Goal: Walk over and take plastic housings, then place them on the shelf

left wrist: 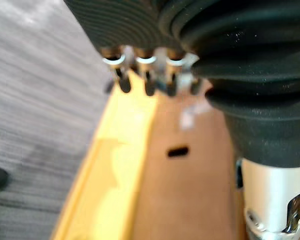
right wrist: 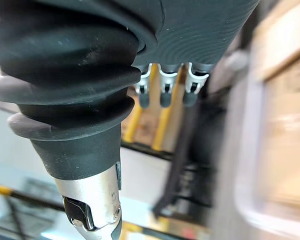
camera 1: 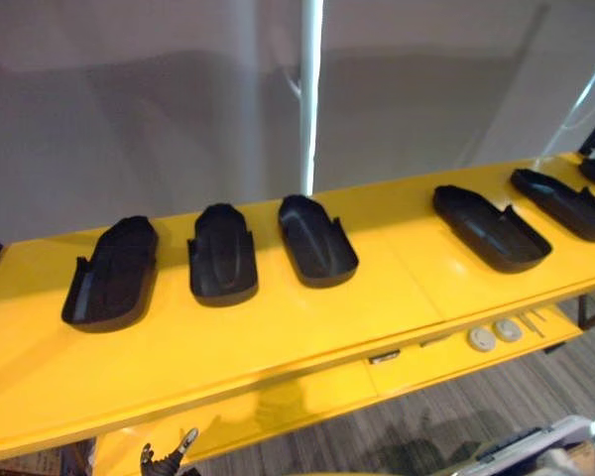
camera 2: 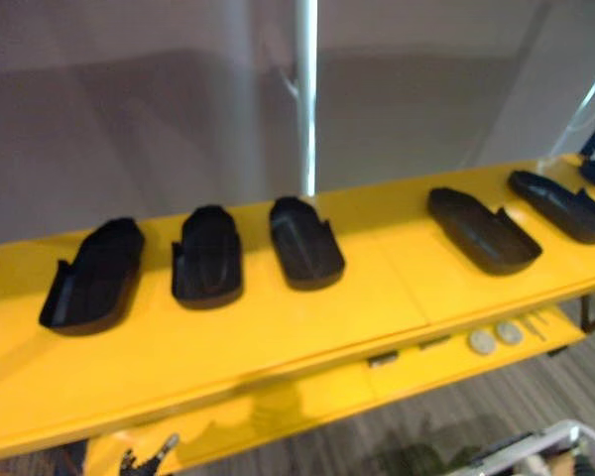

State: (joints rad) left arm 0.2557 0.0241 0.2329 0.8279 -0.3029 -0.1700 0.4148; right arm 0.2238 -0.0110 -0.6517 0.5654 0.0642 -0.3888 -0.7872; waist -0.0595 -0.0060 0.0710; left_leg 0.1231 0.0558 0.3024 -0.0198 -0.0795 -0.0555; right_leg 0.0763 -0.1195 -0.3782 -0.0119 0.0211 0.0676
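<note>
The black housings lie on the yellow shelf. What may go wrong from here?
The left hand hangs below the front edge of the shelf; lifting it straight up may strike that edge. The middle housing of the left three lies close to its neighbours, so a hand reaching for it may knock them.

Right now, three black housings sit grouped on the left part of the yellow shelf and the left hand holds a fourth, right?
No. The left hand holds nothing: the left wrist view shows its fingers straight and empty. The three black housings do sit grouped on the left part of the yellow shelf.
</note>
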